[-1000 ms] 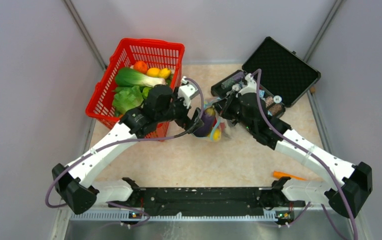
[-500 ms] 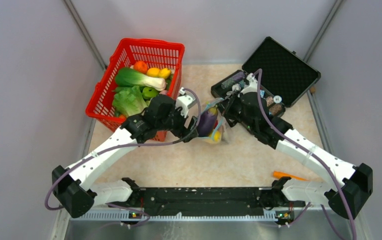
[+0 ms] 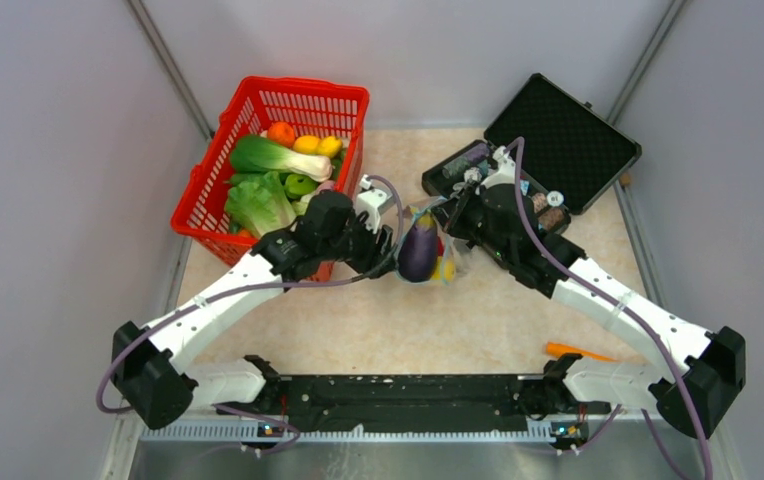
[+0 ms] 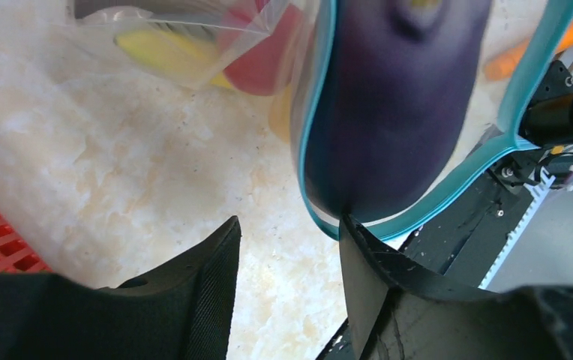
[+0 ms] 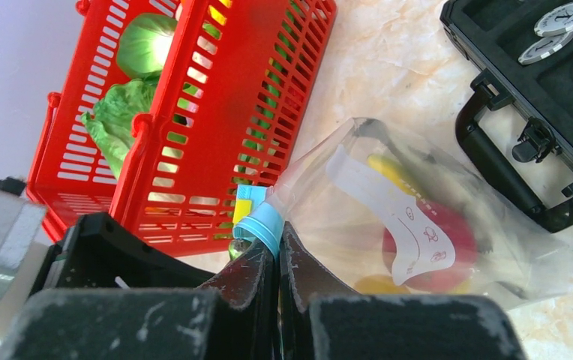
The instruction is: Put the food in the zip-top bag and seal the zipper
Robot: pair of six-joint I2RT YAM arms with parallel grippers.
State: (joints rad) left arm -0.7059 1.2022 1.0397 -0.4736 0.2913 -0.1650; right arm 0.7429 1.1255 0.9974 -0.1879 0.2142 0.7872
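The dark purple eggplant (image 3: pixel 418 250) sits in the mouth of the clear zip-top bag (image 3: pixel 450 262), with the teal zipper (image 4: pixel 310 135) looped around it. My left gripper (image 4: pixel 287 225) is open just below the eggplant (image 4: pixel 396 112). Nothing is between its fingers, and one fingertip (image 4: pixel 355 240) touches the zipper rim. My right gripper (image 5: pixel 277 236) is shut on the light-blue zipper (image 5: pixel 265 223) at the bag's corner. Through the bag (image 5: pixel 358 187) I see its white label (image 5: pixel 411 217), a red round food (image 5: pixel 448 251) and yellow pieces (image 5: pixel 381 166).
The red mesh basket (image 3: pixel 293 86) at the back left holds leafy greens (image 3: pixel 256 200), an orange and yellow fruits. An open black case (image 3: pixel 563 135) with poker chips stands at the back right. An orange stick (image 3: pixel 578 352) lies near the right arm's base.
My left gripper's jaws have narrowed and it has moved lower. The eggplant has settled a little further into the bag mouth. The right gripper has kept its hold.
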